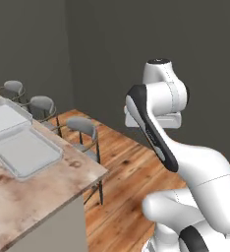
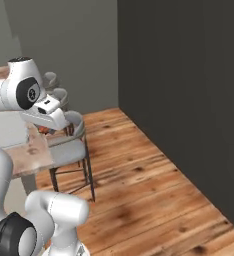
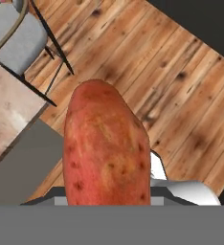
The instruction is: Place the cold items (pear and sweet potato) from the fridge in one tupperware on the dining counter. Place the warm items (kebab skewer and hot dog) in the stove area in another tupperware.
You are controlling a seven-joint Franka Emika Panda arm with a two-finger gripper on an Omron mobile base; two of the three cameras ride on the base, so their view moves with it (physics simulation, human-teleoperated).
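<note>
A large reddish-brown sweet potato (image 3: 106, 148) stands close in the hand view, held over the wooden floor just off the counter's corner. My gripper (image 2: 49, 126) is shut on it; the fingertips are hidden behind it. In the right base view a sliver of the sweet potato (image 2: 49, 132) shows under the hand, at the counter's end. Two shallow grey tupperware trays lie side by side on the dining counter (image 1: 48, 189): one nearer the corner (image 1: 26, 151), one behind it (image 1: 1, 118). Both look bare. Pear, kebab skewer and hot dog are out of view.
Grey stools line the counter's far side (image 1: 82, 125) (image 1: 42, 104) (image 1: 14, 87); one stool (image 2: 69, 147) stands near the counter's corner. A dark wall (image 2: 189, 100) runs along the right. Open wooden floor (image 2: 149, 190) lies between the wall and the counter.
</note>
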